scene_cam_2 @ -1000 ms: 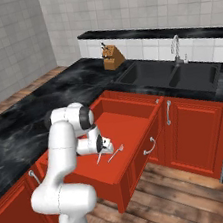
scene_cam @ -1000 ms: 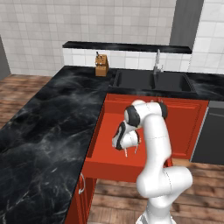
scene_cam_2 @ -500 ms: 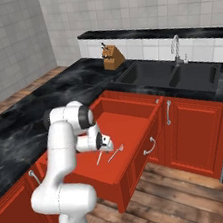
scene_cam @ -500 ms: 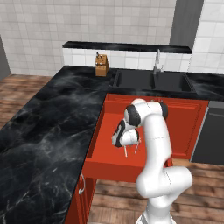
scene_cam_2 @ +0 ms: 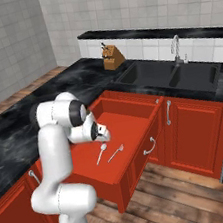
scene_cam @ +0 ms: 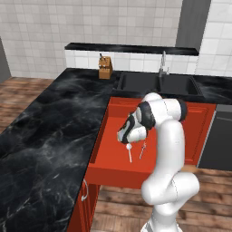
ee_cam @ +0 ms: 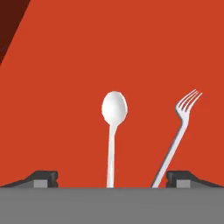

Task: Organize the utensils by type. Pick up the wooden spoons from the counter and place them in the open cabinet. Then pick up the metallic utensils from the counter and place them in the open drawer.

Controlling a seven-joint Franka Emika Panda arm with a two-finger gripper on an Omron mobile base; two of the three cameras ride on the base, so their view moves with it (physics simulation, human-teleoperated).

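A white spoon [ee_cam: 113, 131] and fork [ee_cam: 177, 133] lie side by side on the flat red floor of the open drawer [scene_cam: 111, 165]. In the hand view the spoon's long axis runs straight toward 12 o'clock, bowl leading, while the fork leans toward 1 o'clock, tines leading; neither touches the other. The white arm folds down over the drawer, its gripper [scene_cam_2: 104, 130] poised just above the handles with fingers spread wide apart, holding nothing. A second ago the jaws were nearly closed over the same spot; the utensil then at the fingers appears, at that small size, to have been the spoon. The black marble counter [scene_cam: 50, 127] lies at 9 o'clock of the drawer in the left base view.
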